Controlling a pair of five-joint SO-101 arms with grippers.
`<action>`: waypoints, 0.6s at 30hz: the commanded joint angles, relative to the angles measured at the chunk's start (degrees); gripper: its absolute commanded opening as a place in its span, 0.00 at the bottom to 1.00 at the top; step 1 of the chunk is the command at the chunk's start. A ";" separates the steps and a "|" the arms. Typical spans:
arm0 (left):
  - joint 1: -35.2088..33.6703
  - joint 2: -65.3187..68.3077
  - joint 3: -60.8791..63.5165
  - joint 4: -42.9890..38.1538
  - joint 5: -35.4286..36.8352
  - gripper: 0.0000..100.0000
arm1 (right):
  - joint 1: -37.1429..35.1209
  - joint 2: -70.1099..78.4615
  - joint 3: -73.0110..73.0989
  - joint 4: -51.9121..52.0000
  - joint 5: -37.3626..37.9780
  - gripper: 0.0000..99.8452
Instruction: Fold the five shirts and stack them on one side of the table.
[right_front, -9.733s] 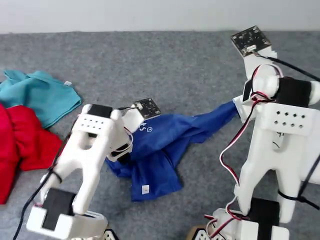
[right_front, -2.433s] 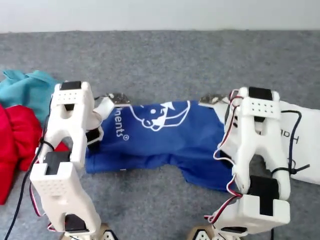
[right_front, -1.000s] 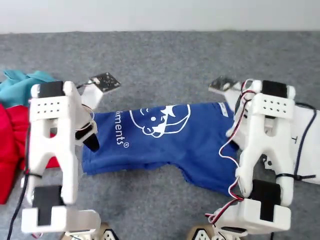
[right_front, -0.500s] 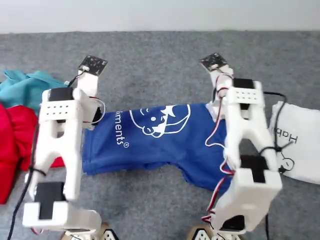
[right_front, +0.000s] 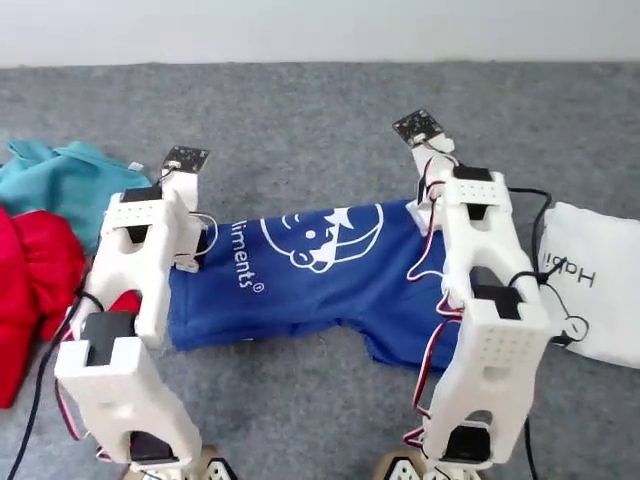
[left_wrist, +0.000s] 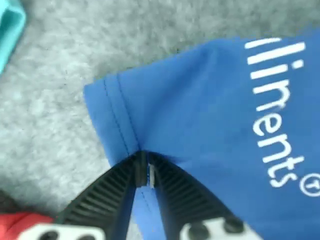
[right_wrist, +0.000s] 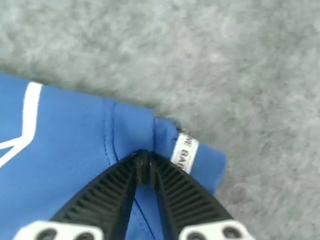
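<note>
Both arms have dropped onto the blue shirt (right_front: 320, 290), which lies spread print-up on the grey counter (right_front: 300, 110). At its opposite ends, the left hand (left_wrist: 142, 172) and right hand (right_wrist: 145, 167) are closed tight on the hem and the collar.

so the right gripper (right_wrist: 143, 167) has its black ribbed jaws pinched together on the collar of the blue shirt (right_wrist: 70, 150), right beside a little white tag (right_wrist: 183, 150). bit of white print (right_wrist: 27, 115) on the fabric, fuzzy grey table (right_wrist: 210, 60) past the edge
</note>
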 joint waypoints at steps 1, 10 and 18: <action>-0.44 -7.21 -1.36 1.41 0.44 0.01 | 1.80 0.13 -6.07 4.79 0.70 0.01; 1.05 -24.18 -1.19 5.27 0.00 0.02 | -0.75 -6.20 -16.44 24.40 0.53 0.02; 14.07 -27.43 -1.19 13.63 -4.40 0.02 | -0.92 -19.91 -16.79 40.13 0.53 0.02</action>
